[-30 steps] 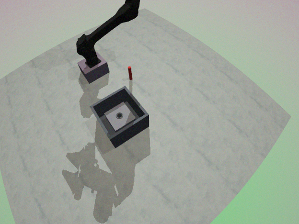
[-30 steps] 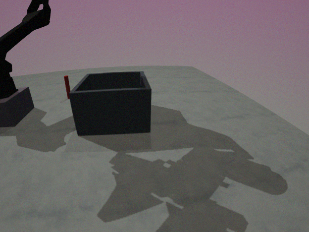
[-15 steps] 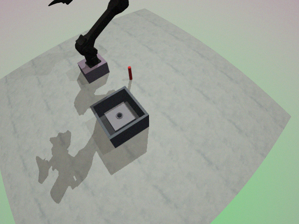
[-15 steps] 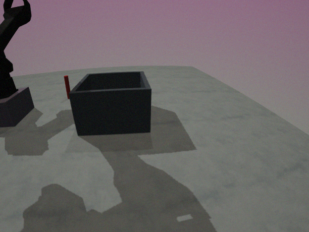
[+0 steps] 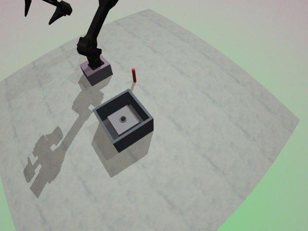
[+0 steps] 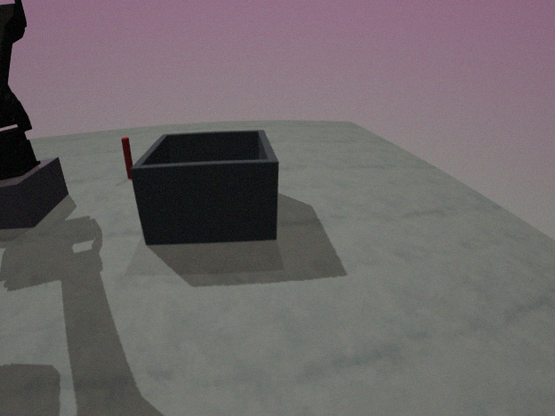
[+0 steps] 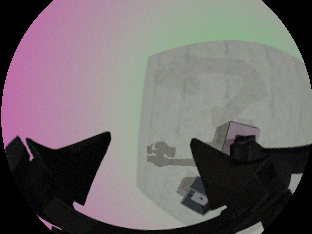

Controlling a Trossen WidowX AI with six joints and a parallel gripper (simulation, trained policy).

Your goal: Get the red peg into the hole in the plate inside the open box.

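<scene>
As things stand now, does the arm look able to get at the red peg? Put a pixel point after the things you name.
Probably yes: the red peg (image 5: 134, 75) (image 6: 127, 158) stands upright outside the open box (image 5: 135, 136) (image 6: 205, 204), with nothing over it. The jaws are open and hold nothing, but they are well away from it, so the arm (image 5: 97, 25) (image 6: 6, 67) must first swing back.

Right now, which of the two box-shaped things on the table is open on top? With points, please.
The dark box (image 5: 135, 136) (image 6: 205, 204) (image 7: 191, 204): a pale plate (image 5: 114, 120) (image 7: 196, 196) shows inside it, while the pinkish block (image 5: 101, 76) (image 6: 37, 195) (image 7: 236, 130) beneath the arm (image 5: 98, 23) (image 6: 11, 107) (image 7: 290, 152) doesn't open.
</scene>
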